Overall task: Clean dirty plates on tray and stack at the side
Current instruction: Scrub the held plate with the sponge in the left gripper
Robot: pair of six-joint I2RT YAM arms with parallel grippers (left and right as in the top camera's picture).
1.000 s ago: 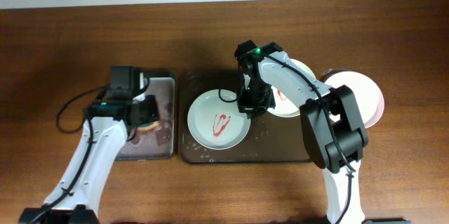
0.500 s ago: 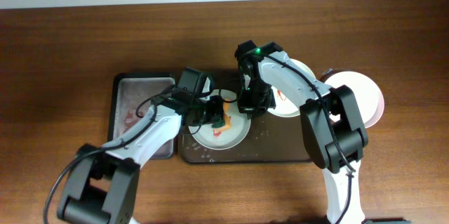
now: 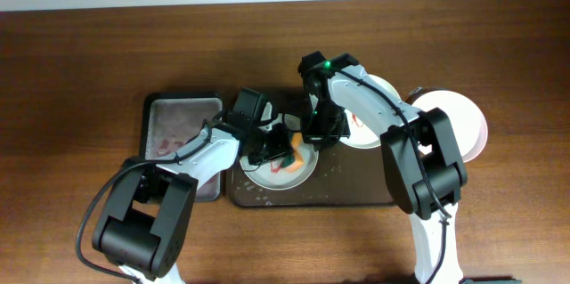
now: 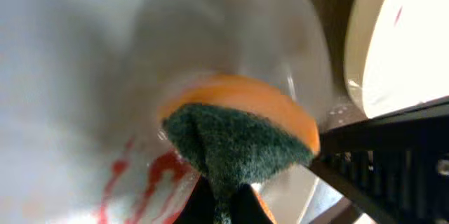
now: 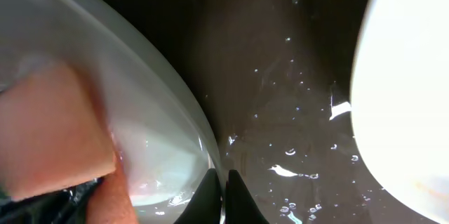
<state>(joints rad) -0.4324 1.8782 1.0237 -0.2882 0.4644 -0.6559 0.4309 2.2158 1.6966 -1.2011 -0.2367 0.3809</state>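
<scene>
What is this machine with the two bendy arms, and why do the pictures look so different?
It is a robot with two arms at a table. One picture looks down from above. The other two come from small cameras on each wrist, so they look very close up. On the table sit a brown tray and, beside it, a grey tray. The left arm has its jaws shut on a sponge and holds it on a plate smeared with red sauce. The right arm seems to pinch that plate's rim in its jaws, holding it steady. A second plate with red streaks waits on the brown tray. A third plate lies on the table to the right, off the tray.
</scene>
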